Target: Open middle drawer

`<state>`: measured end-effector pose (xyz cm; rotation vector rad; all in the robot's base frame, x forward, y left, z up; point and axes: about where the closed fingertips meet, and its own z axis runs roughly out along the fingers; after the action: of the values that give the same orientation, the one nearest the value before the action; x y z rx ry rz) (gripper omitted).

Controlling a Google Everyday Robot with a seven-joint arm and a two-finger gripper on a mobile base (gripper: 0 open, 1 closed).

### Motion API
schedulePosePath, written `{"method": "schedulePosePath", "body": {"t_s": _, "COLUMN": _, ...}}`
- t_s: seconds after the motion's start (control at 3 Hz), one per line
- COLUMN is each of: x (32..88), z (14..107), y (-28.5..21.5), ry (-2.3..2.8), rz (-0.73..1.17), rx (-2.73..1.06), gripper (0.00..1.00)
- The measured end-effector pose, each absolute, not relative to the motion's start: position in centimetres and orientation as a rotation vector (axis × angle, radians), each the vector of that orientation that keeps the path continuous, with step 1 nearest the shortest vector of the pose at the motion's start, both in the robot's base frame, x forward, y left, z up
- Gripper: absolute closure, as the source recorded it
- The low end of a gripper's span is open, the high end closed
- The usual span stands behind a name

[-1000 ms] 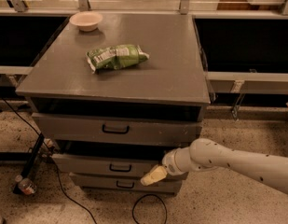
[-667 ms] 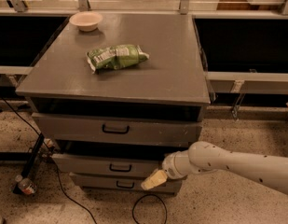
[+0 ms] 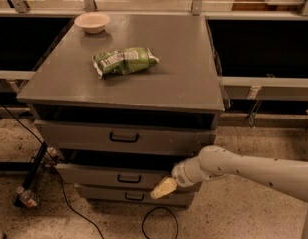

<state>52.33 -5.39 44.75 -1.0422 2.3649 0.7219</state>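
The grey cabinet [image 3: 158,88] has three drawer fronts stacked below its top. The middle drawer [image 3: 88,175] is a flat grey front with a small black pull handle [image 3: 129,179] at its centre, and a dark gap shows above it. My gripper [image 3: 163,188], cream-coloured at the tip, comes in from the right on a white arm [image 3: 253,171]. It lies low in front of the middle drawer's right part, a little right of and below the handle, over the seam with the bottom drawer [image 3: 108,195].
The taller top drawer [image 3: 83,136] carries a wider black handle [image 3: 123,138]. On the cabinet top lie a green snack bag [image 3: 124,60] and a small white bowl [image 3: 92,21]. Black cables [image 3: 158,223] and a plastic bottle [image 3: 28,198] lie on the speckled floor.
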Motion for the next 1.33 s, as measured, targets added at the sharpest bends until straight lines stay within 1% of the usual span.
{"method": "schedulePosePath", "body": {"t_s": 0.33, "x": 52.2, "z": 44.7, "y": -5.4, "ry": 2.366, "rz": 0.721, "rx": -1.047, "gripper": 0.00}}
{"method": "schedulePosePath", "body": {"t_s": 0.67, "x": 48.1, "z": 45.7, "y": -8.3, "ry": 2.362, "rz": 0.744, "rx": -1.095, "gripper": 0.00}}
{"method": "schedulePosePath", "body": {"t_s": 1.0, "x": 48.1, "z": 45.7, "y": -8.3, "ry": 2.362, "rz": 0.745, "rx": -1.096, "gripper": 0.00}}
{"method": "schedulePosePath", "body": {"t_s": 1.33, "x": 49.1, "z": 43.7, "y": -5.2, "ry": 2.361, "rz": 0.825, "rx": -1.156, "gripper": 0.00}}
